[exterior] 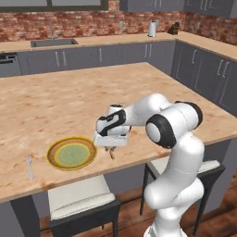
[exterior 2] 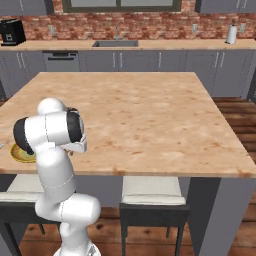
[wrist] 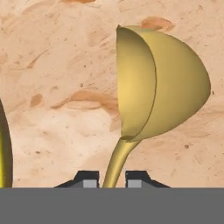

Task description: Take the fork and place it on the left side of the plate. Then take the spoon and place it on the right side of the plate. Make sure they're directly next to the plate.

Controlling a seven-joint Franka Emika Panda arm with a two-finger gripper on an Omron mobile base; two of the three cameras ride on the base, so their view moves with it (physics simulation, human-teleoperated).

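My gripper (exterior: 111, 148) hangs just above the counter, a short way right of the plate (exterior: 54, 147), and is shut on the spoon (exterior: 112, 154). In the hand view the spoon's yellow-gold bowl (wrist: 166, 83) stands on its edge over the wood, and its slim handle runs down between my fingertips (wrist: 89, 180). The plate's golden rim (wrist: 3, 148) shows at that view's left edge. The silver-grey fork (exterior: 30, 166) lies on the counter left of the plate, a small gap away. From the right base view the arm covers most of the plate (exterior 2: 20, 155).
The wooden island counter (exterior: 69, 102) stretches far behind the plate. Two stools (exterior: 81, 196) stand under its near edge. A sink (exterior: 53, 42) and a paper-towel roll (exterior: 152, 28) sit on the back counter.
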